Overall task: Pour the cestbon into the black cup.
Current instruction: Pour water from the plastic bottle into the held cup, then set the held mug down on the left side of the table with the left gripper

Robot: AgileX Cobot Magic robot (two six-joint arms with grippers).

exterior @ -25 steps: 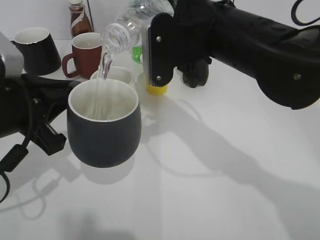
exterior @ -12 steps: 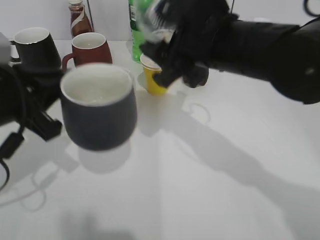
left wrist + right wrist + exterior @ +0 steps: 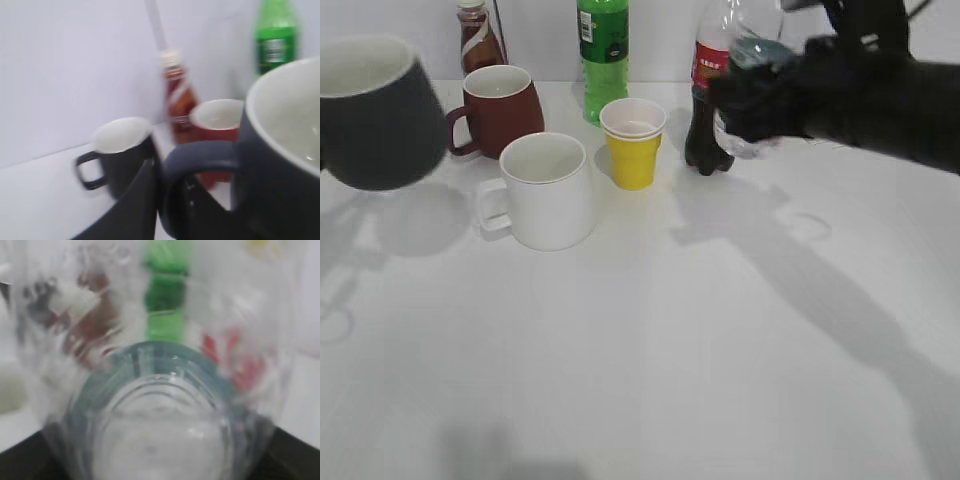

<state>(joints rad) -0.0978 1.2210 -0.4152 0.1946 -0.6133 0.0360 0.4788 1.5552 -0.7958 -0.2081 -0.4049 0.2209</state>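
Observation:
The black cup [image 3: 375, 115], charcoal with a white inside, hangs in the air at the far left edge of the exterior view. In the left wrist view it fills the right side [image 3: 285, 170], and my left gripper [image 3: 167, 205] is shut on its handle. My right gripper [image 3: 790, 95] is shut on the cestbon [image 3: 752, 60], a clear bottle with a dark green label. It holds the bottle roughly upright above the table at the back right, just in front of the cola bottle [image 3: 703, 140]. The cestbon's clear ribbed body fills the right wrist view [image 3: 160, 420].
A white mug [image 3: 545, 190] and a yellow paper cup [image 3: 633, 145] stand mid-table. Behind them are a brown-red mug [image 3: 500, 110], a green soda bottle [image 3: 603, 60] and a sauce bottle [image 3: 478, 40]. A glossy black mug [image 3: 122, 150] stands behind the held cup.
The pour has ended. My right gripper has swung the cestbon upright and back to the right. My left gripper has carried the black cup left, uncovering the white mug.

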